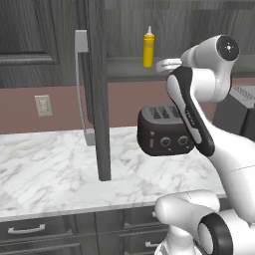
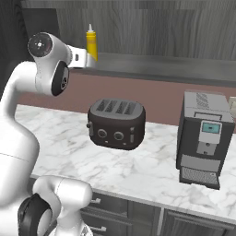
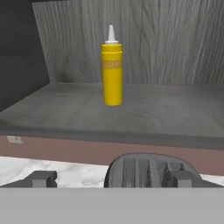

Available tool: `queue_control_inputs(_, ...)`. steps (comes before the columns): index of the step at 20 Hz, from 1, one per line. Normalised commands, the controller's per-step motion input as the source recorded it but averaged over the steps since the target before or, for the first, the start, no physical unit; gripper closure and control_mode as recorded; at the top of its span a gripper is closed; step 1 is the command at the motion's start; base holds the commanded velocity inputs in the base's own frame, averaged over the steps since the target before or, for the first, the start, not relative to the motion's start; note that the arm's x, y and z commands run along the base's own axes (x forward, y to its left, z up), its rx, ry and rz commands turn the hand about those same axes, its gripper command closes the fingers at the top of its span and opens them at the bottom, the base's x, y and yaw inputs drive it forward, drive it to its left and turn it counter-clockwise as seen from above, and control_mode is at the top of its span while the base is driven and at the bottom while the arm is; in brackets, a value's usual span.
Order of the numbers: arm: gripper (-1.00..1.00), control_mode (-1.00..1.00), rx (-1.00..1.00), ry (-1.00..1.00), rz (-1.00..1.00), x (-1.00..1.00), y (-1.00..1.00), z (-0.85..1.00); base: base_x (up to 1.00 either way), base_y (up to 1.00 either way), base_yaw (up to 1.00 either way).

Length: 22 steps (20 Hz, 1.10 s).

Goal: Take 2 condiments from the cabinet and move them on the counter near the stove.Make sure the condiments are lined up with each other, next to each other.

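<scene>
Stands upright on the cabinet shelf (image 3: 166,109) — yellow squeeze bottle (image 3: 112,65), white nozzle up, set toward the left part of the shelf and a little back from its front edge, with grey wood-grain back wall behind. Seen too in the left base view at (image 1: 148,47) and in the right base view at (image 2: 91,42), upright on the same shelf inside the cabinet (image 1: 164,20). Hangs open toward the room, edge-on: cabinet door (image 1: 97,89), with long silver bar handle (image 1: 82,84) on its left face. Reaches up in front of the shelf, level with its front edge: gripper (image 3: 112,179), released, with both dark fingertips (image 3: 41,178) spread wide at the bottom of the hand view and nothing between them; well short of the bottle, not touching it. Aims roughly at the bottle, which sits just left of centre between the two tips. Below the shelf — reddish-brown wall, then the white marble bench (image 1: 55,169) with grey veins. Sits on the bench directly under the hand: dark four-slot toaster (image 2: 116,123), two knobs on its front. Stands to the right of it, apart, in the right base view: black and silver coffee machine (image 2: 203,138). On the wall at left, above the bench: pale outlet plate (image 1: 43,105). Under the bench: dark grey drawer fronts (image 1: 30,230) with small handles.
</scene>
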Motion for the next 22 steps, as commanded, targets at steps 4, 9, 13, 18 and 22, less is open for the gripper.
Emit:
queue_control_inputs(4, -1.0, -1.0, 0.0, -0.01, 0.02, 0.31, 0.1, 0.08, 0.0, 0.0, 0.0)
queue_control_inputs(9, -1.0, -1.0, 0.0, -0.03, 0.05, 0.33, 0.07, 0.11, 0.0, 0.0, 0.0)
queue_control_inputs(13, -1.0, -1.0, 0.0, -0.01, 0.08, 0.33, 0.0, 0.1, 0.0, 0.0, 0.0)
queue_control_inputs(18, -1.0, -1.0, 0.0, 0.0, 0.06, 0.33, 0.0, 0.03, 0.0, 0.0, 0.0)
queue_control_inputs(22, -1.0, -1.0, 0.0, -0.01, 0.04, 0.32, 0.0, 0.0, 0.0, 0.0, 0.0)
